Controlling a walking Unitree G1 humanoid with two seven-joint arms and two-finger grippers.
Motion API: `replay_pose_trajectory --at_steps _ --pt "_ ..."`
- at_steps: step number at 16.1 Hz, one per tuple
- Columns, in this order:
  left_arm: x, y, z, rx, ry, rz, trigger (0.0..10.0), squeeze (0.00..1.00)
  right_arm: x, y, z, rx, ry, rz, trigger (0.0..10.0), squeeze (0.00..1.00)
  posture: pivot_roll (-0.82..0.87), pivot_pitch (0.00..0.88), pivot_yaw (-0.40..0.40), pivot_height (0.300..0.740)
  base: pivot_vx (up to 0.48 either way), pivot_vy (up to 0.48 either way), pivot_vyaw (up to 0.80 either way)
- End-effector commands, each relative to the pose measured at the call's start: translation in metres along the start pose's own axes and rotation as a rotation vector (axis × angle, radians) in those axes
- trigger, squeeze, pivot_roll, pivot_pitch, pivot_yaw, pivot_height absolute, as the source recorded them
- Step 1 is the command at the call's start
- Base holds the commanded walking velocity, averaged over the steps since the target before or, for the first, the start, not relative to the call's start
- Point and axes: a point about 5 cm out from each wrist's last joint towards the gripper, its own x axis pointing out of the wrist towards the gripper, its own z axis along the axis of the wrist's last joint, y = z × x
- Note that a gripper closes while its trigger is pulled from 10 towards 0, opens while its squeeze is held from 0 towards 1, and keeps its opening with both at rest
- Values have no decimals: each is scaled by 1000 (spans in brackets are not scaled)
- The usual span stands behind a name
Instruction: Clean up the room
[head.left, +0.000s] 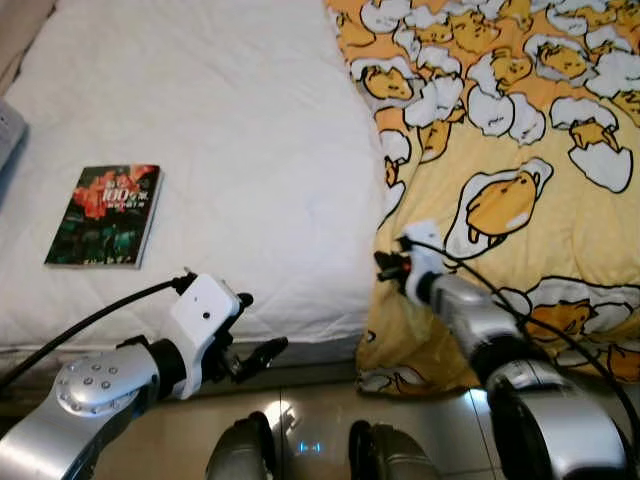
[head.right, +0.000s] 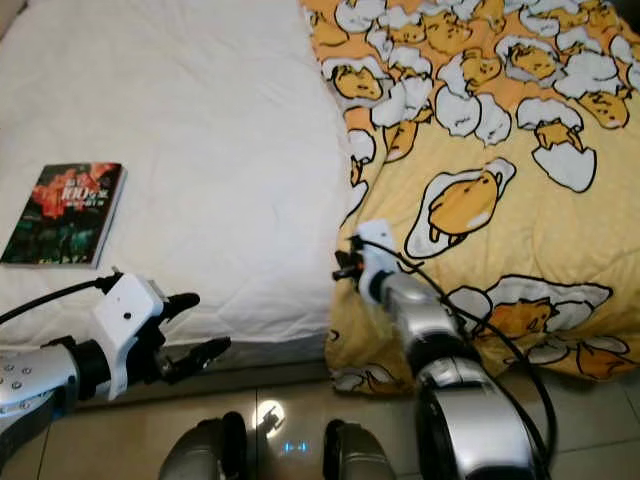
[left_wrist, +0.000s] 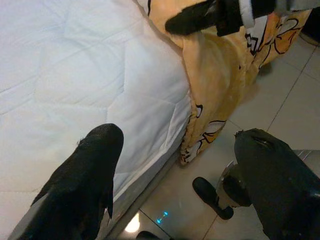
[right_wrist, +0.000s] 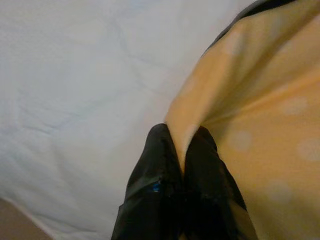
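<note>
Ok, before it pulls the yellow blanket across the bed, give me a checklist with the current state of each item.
1. Right gripper has the blanket pinched: ok, fingers closed on a fold at its edge.
2. Grip at the blanket's edge beside the bare white mattress: ok.
3. Left gripper free: ok, open and holding nothing, low by the bed's near edge.
4. Book out of the way: not ok, it lies on the mattress where the blanket would spread.
5. Blanket free along the floor side: cannot tell, its lower end hangs over the bed's edge.
6. Grip firm enough to hold under a pull: cannot tell.
</note>
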Motion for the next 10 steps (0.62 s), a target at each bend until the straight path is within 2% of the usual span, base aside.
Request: replay_pose_trajectory --at_steps 1,3,4,5,6,7,8,10 --pt "-1 -3 -2 -1 8 -9 10000 0 -4 7 5 34 -44 80 0 0 84 167 0 740 0 0 0" --pt "-3 -4 -2 0 7 -11 10000 0 -23 10 16 54 -125 118 0 0 81 166 2 740 0 0 0" --pt "-4 -6 -2 0 8 -14 10000 0 -45 20 30 80 -224 173 0 0 80 166 7 740 0 0 0" --pt "-5 -7 -2 0 9 -16 10000 0 -54 25 36 82 -265 194 0 0 80 166 8 740 0 0 0" --pt "-5 -8 -2 0 10 -22 10000 0 -73 35 43 79 -312 220 0 0 78 167 11 740 0 0 0" --pt "-5 -8 -2 -1 10 -23 10000 0 -77 38 41 78 -306 226 0 0 77 168 13 740 0 0 0" --pt "-5 -8 -2 -1 11 -24 10000 0 -82 44 34 86 -267 234 0 0 71 172 16 740 0 0 0" --pt "-3 -10 -5 -3 20 -34 10000 0 -86 54 -20 -61 19 214 0 0 72 176 21 740 0 0 0"
